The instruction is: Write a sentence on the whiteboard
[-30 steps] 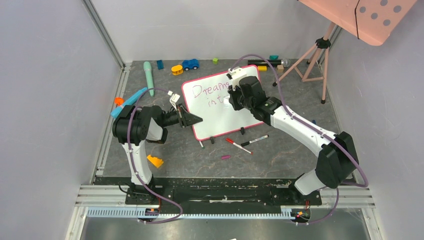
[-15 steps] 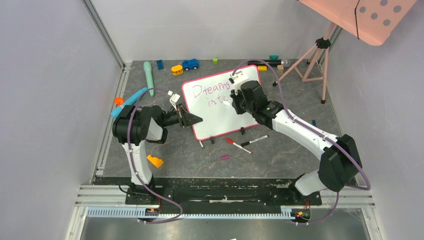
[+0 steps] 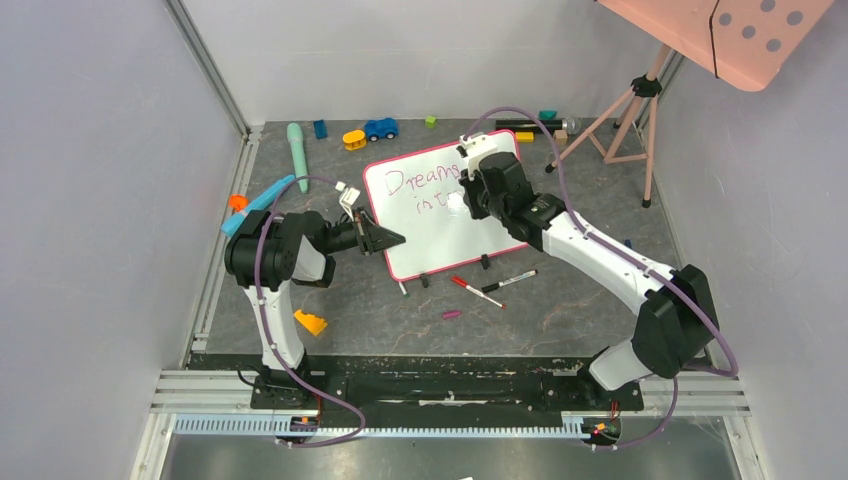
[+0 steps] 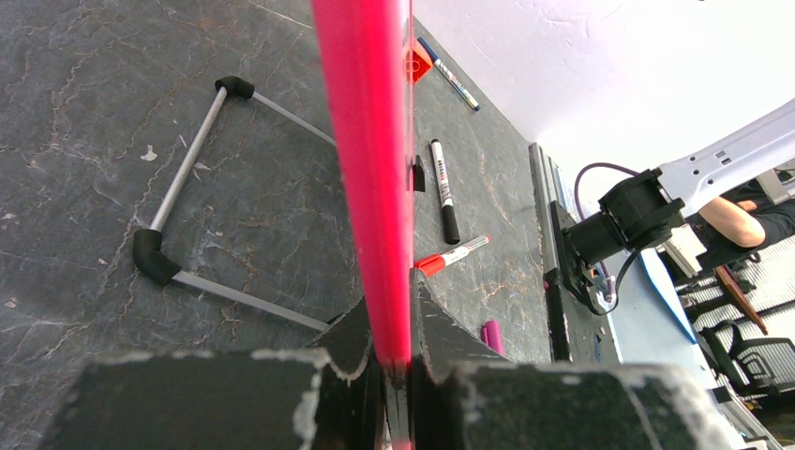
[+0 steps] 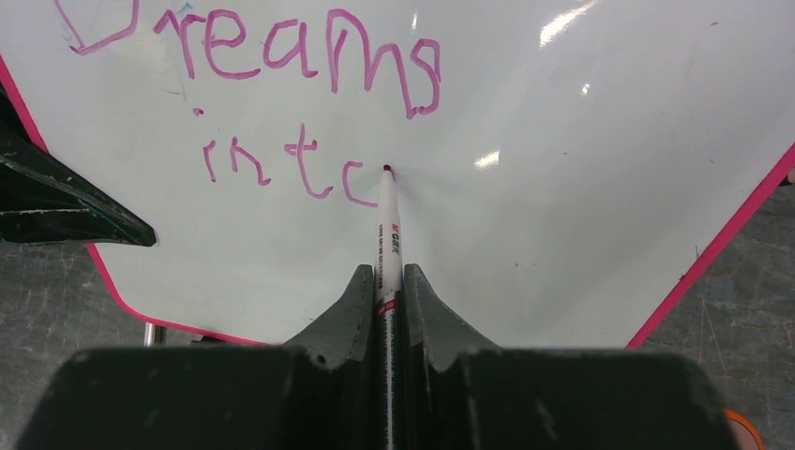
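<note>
Now, right pincer point(image 5: 386, 281) clamped on marker point(image 5: 389, 225), tip touching whiteboard point(image 3: 450, 245) propped mid-table point(image 3: 570, 300), finishing "into" of sentence point(image 5: 328, 56). Left pincer point(image 4: 394, 366) clamped on board's pink frame edge. Risk: excess push, board slipping in clamp, stroke skewing or smearing.

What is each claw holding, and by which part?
The left claw clamps the whiteboard by its pink frame edge; the right claw pinches a marker by its barrel, tip on the board.
</note>
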{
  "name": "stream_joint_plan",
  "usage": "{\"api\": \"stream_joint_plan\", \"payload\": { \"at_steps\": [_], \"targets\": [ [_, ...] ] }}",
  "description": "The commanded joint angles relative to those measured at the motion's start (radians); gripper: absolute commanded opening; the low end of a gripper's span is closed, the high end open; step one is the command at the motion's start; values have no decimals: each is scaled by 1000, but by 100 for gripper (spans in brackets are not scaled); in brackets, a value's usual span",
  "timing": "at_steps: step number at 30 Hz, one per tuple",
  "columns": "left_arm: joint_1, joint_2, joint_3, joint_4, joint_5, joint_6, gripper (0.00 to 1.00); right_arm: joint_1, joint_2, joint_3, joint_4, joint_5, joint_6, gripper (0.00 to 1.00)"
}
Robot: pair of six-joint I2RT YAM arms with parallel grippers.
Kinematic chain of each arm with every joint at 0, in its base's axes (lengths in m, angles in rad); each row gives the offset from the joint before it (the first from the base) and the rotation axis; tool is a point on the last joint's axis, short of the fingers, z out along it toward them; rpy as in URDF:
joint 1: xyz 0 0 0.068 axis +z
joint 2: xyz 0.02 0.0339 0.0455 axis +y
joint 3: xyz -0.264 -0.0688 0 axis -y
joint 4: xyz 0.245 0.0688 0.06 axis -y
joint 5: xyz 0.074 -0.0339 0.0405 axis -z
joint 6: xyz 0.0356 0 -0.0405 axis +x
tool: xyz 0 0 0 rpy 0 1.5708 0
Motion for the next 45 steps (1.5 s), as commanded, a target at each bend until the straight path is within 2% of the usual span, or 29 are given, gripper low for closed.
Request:
{"api": "stream_joint_plan", "payload": {
  "at_steps": [1, 17, 24, 28, 45],
  "targets": [
    [20, 43, -1, 45, -15, 192, 2, -7, 11, 26, 43, -42, 5, 0],
    [19, 44, 0, 45, -16, 191, 2, -9, -150, -65, 122, -146, 25, 0],
    [20, 45, 0, 45, -16, 192, 2, 9, -196, -154, 132, -97, 43, 0],
    [19, 45, 1, 45, -16, 188, 2, 112, -170, -162, 130, -16, 9, 0],
    [20, 46, 1, 45, -16, 182, 2, 142, -97, -207, 152, 2, 44, 0]
  ]
}}
